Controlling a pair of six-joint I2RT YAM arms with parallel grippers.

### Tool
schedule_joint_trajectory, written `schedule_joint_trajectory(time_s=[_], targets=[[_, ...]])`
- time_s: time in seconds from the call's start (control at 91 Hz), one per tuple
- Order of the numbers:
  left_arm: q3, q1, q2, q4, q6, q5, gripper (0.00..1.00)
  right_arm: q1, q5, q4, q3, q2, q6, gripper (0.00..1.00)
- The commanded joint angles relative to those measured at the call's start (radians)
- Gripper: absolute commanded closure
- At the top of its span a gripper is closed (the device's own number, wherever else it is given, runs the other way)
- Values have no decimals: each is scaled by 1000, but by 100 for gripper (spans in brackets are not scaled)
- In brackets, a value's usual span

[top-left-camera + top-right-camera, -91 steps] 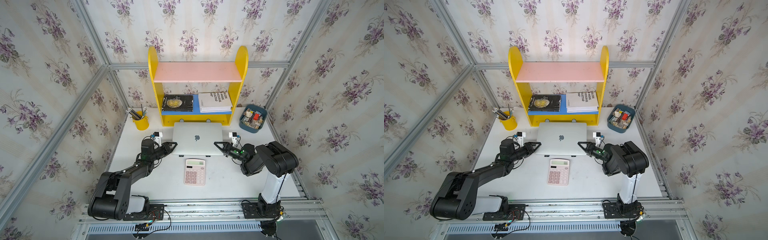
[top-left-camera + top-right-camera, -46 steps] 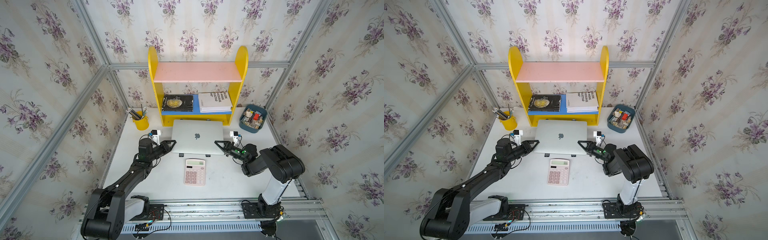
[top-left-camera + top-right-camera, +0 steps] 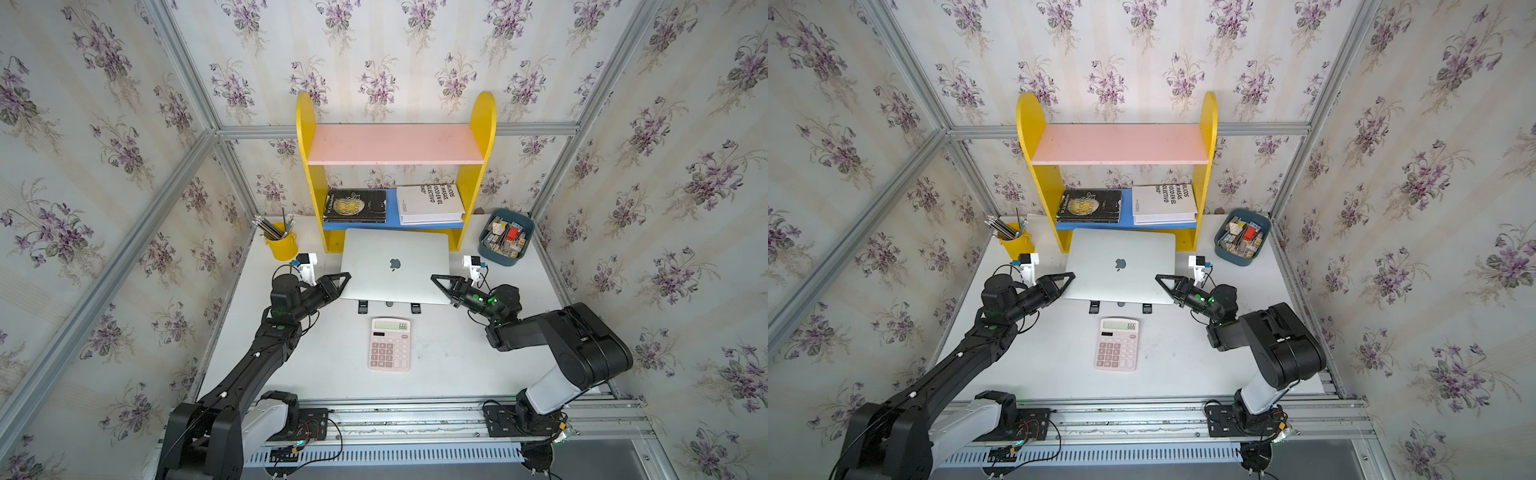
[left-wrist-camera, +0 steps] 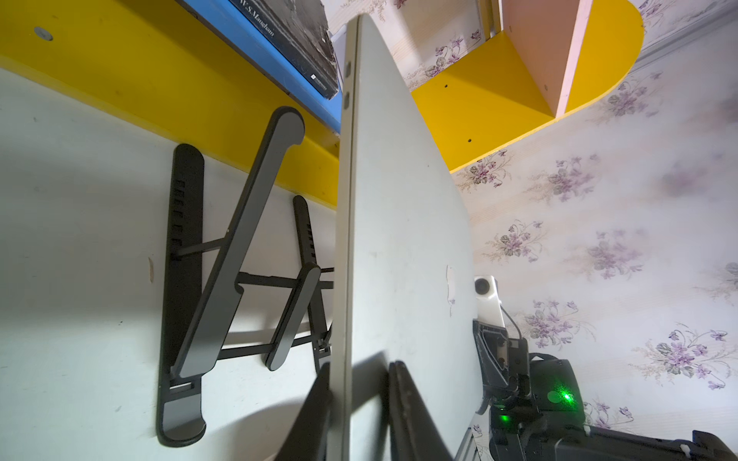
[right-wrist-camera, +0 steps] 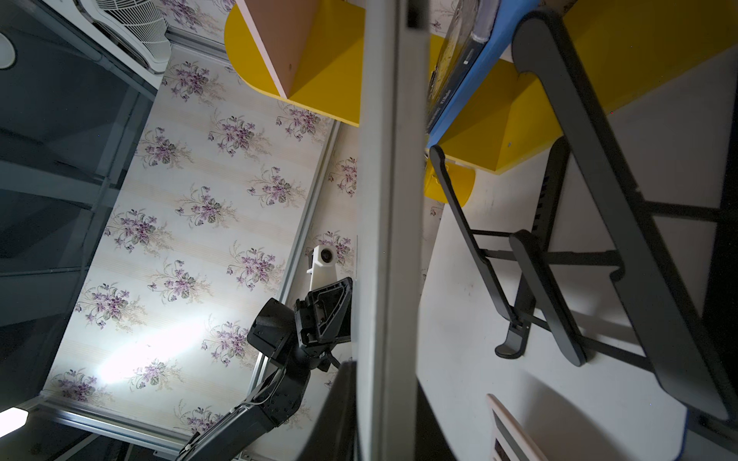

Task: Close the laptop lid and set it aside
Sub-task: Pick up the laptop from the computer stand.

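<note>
- With the laptop lid (image 3: 395, 262) already down, we read the laptop (image 3: 1120, 266) as one thin, stiff silver slab, lifted clear of the black folding stand (image 4: 191, 287), which the wrist views show standing apart beneath it on the tabletop (image 3: 332, 365).
- Location: above the middle of the tabletop toward its far edge, its rear edge just in front of the yellow shelf (image 3: 395, 145); the pink calculator (image 3: 389, 344) lies nearer the front edge.
- Left gripper (image 3: 338, 284): pinching the laptop's left side near the front corner, one finger (image 4: 411, 415) on the lid face, the other under the base.
- Right gripper (image 3: 441, 286): clamped likewise on the right side near the front corner; the right wrist view shows the slab's edge running between its fingers.
- Handling judgement: rigid, moderately heavy for such narrow pinches, smooth anodised metal, hence slippery. Both holds sit at the front, so we expect the rear to sag.
- We would keep both arms level and matched, and avoid squeezing hard on the lid, since the screen lies behind it.
</note>
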Motion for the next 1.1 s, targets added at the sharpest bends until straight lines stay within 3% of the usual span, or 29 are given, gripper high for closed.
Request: schedule_joint_trajectory(time_s=[0.0, 0.505, 1.088], targets=[[13, -19, -8, 36, -4, 181, 96, 22, -54, 27, 25, -38, -72, 100], [99, -19, -82, -94, 14, 167, 100, 42, -34, -375, 140, -219, -228, 100], [289, -19, -25, -130, -11, 170, 100, 42, -35, -629, 325, -249, -329, 100]])
